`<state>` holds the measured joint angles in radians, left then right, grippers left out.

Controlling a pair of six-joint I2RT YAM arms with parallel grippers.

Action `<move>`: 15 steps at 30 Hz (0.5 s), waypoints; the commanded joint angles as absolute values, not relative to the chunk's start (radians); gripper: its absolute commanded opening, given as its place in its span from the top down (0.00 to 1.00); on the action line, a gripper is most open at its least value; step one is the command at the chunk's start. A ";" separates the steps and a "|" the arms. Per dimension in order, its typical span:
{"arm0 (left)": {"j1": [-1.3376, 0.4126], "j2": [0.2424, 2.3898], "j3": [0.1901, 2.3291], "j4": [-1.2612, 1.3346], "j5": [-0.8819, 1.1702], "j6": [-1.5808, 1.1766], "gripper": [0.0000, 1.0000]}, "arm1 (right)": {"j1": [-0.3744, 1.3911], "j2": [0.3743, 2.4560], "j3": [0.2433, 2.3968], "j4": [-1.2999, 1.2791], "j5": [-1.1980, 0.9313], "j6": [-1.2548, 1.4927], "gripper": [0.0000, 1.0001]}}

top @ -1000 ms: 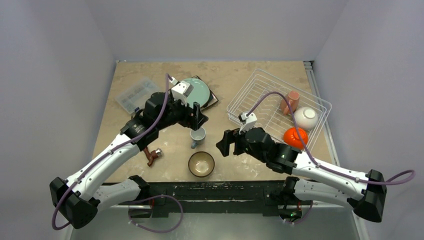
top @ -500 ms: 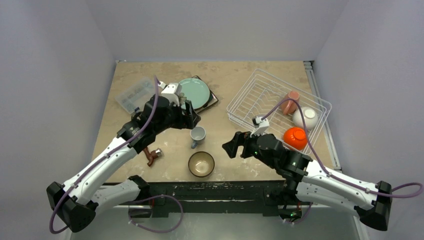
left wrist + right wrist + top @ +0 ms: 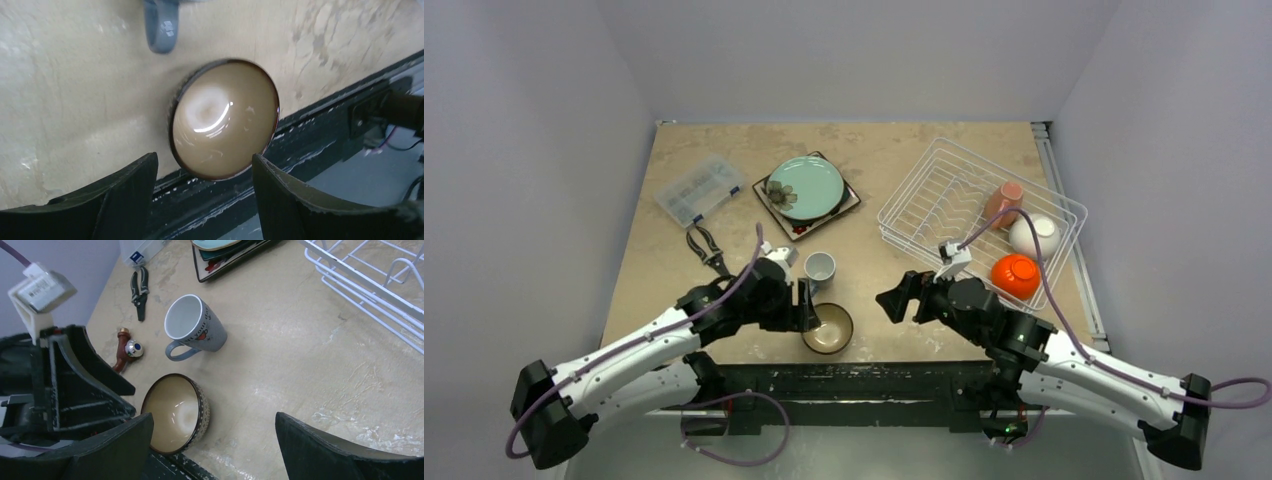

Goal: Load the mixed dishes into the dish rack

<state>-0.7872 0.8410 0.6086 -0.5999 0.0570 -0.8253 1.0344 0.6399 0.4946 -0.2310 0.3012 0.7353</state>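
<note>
Presently holds the left end effector (image 3: 810,306) low at the near edge of the surface (image 3: 894,150), fingers (image 3: 131,192) spread wide, released, grasping nothing. Has the dark brown bowl (image 3: 827,329) upright just ahead of it, framed between both fingertips in the left wrist view, glossy tan inside facing up; cannot tell whether either tip touches the rim. Finds the pale blue mug (image 3: 820,266) just past the bowl from that end effector, upright, handle turned toward the bowl, close to it but apart.

Poses the right end effector (image 3: 894,300) to the right of the bowl, well apart from it, likewise released and empty, jaws wide. From there sees the mug ahead and the bowl nearer its left finger.

Places the dish rack (image 3: 924,190) just beyond that right end effector and to its right, resting on the surface. Carries three dishes along the rack's right side: pink mug (image 3: 1003,203) farthest, white bowl (image 3: 1035,237) next, orange bowl (image 3: 1014,275) nearest, bottom up.

Leaves the round teal plate (image 3: 806,187) lying on the square flower-patterned plate (image 3: 799,228), well beyond the left end effector, past the mug. Farther left of those, has a clear compartment box (image 3: 692,189) and black-handled pliers (image 3: 707,248). Shows, in the right wrist view, a small brown fitting with a shiny cap (image 3: 127,351) just beside the left end effector.
</note>
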 commanded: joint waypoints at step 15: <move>-1.071 1.115 0.640 -0.605 -0.311 -0.948 0.57 | 1.037 0.465 0.475 -0.324 0.353 0.789 0.07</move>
<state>-1.0580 1.0889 0.6079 -0.6235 -0.2268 -0.9329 1.0344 0.4618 0.4824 -0.3206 0.3241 0.7677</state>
